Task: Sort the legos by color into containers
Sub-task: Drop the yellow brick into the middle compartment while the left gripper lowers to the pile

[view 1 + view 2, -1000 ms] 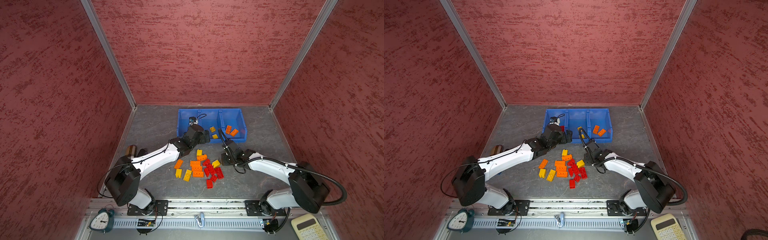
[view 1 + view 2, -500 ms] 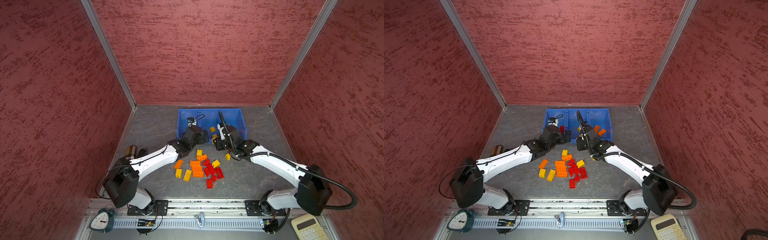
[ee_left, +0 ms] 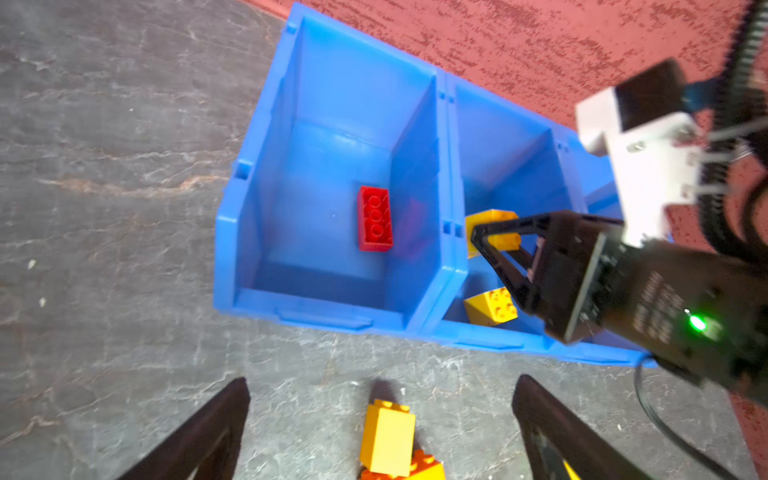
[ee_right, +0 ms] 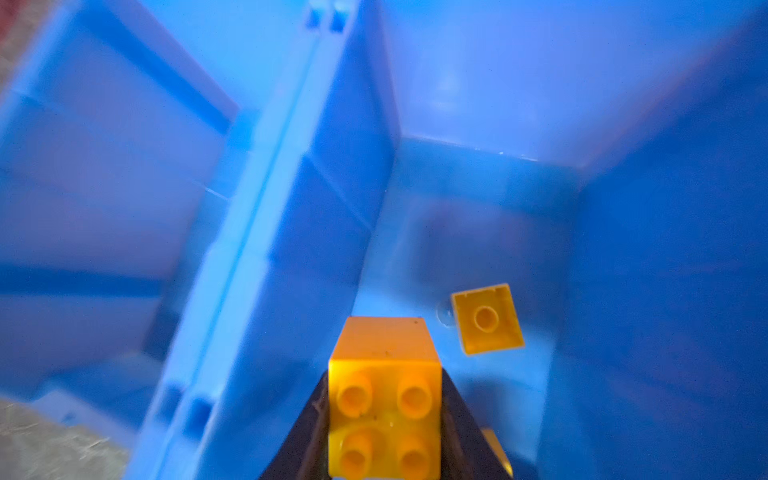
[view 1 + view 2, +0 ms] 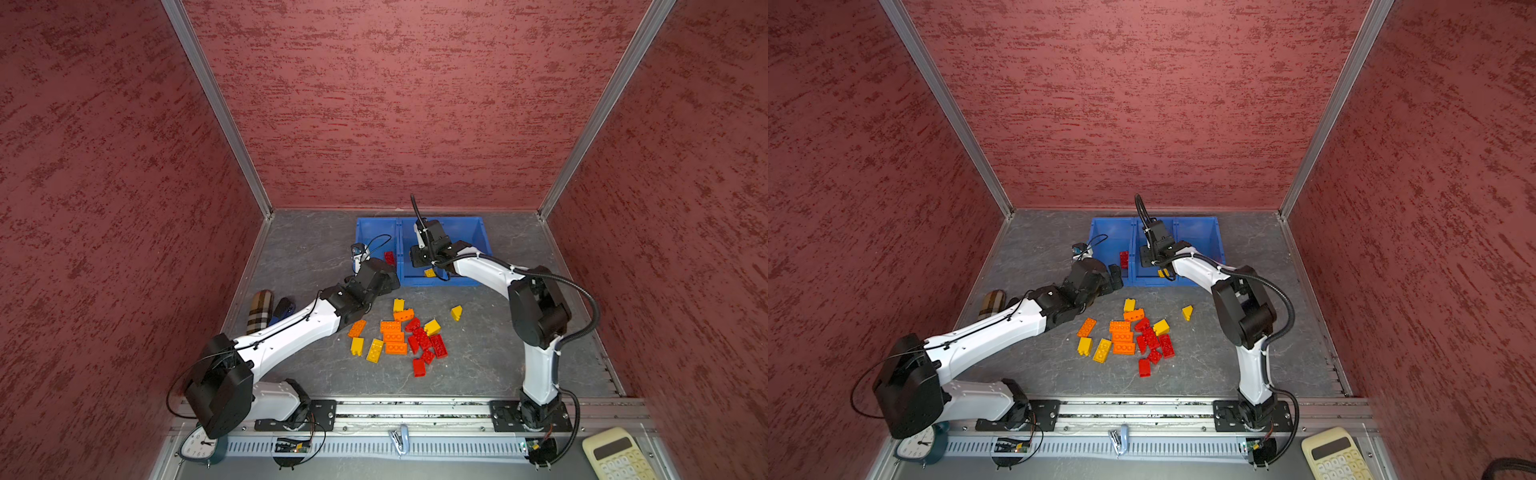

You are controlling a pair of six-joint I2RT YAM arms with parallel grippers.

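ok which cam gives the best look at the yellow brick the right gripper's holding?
Right wrist: the yellow brick fills the foreground, studs facing the camera, clamped in the right gripper inside a blue bin. Left wrist shows it partly behind the gripper. Both top views: the arm hides it.

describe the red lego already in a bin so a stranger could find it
Start at the blue containers against the back wall. In the leftmost bin lies one oblong red lego, studs down. The other red bricks lie loose on the table.
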